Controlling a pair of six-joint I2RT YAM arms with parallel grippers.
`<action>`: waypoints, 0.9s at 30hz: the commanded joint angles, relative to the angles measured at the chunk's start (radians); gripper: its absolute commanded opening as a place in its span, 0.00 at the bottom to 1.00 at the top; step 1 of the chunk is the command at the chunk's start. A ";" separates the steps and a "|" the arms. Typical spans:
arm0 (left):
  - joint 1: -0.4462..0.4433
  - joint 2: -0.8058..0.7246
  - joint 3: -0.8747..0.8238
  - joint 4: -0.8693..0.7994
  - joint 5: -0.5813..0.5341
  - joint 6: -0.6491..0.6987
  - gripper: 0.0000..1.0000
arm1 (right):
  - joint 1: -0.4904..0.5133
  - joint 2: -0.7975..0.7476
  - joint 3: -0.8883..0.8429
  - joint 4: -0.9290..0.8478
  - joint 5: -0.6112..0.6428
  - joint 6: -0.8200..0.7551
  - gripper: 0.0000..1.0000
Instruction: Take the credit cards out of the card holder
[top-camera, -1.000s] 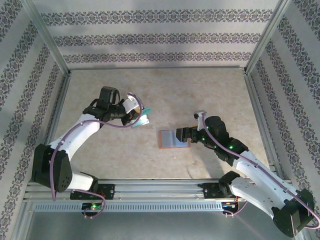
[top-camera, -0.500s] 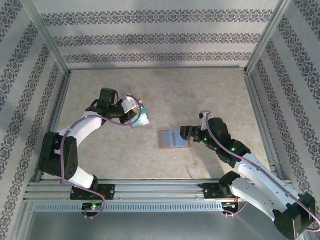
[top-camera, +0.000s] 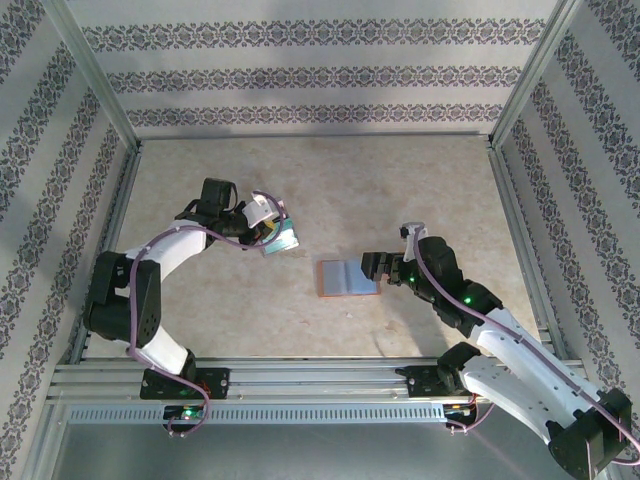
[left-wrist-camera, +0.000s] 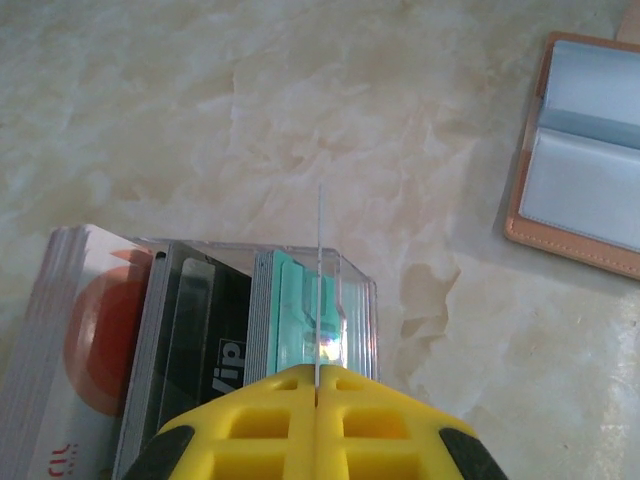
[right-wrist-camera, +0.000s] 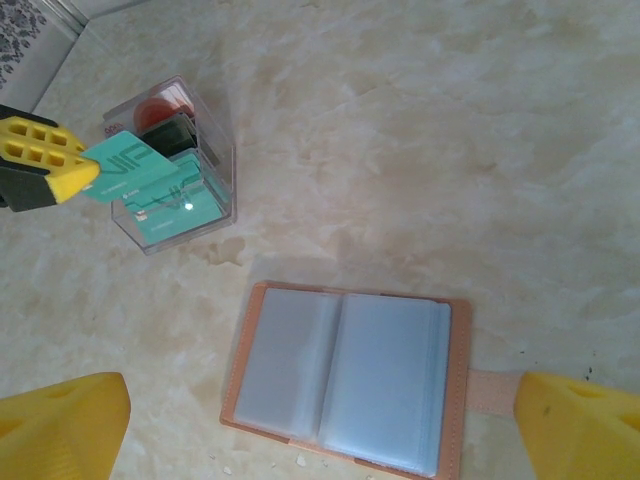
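My left claw (left-wrist-camera: 316, 388) is clamped on one teal credit card (left-wrist-camera: 320, 260), held on edge over the clear box (left-wrist-camera: 366, 300) where the other credit cards (left-wrist-camera: 190, 340) lie stacked. A straight drop should land it there. The card holder (right-wrist-camera: 350, 375) lies open on the tabletop (top-camera: 400, 190) off to the right, just in front of my right claw (top-camera: 372, 267), whose jaws stand wide and empty.

Beige marbled tabletop (top-camera: 400, 190), damask-striped walls (top-camera: 320, 75) (aluminium-framed)

Lab test cell: aluminium frame (top-camera: 90, 70), wallpapered panels (top-camera: 320, 75), marble-look tabletop (top-camera: 400, 180), base rail (top-camera: 310, 372).
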 joint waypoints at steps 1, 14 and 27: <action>0.013 0.016 0.021 0.010 0.042 0.022 0.00 | -0.011 -0.020 -0.008 -0.011 0.018 0.011 0.98; 0.015 0.062 0.034 0.006 0.031 0.023 0.00 | -0.014 -0.041 -0.011 -0.016 0.017 0.012 0.98; 0.017 0.100 0.064 -0.018 0.048 0.026 0.00 | -0.017 -0.038 0.000 -0.026 0.012 0.009 0.98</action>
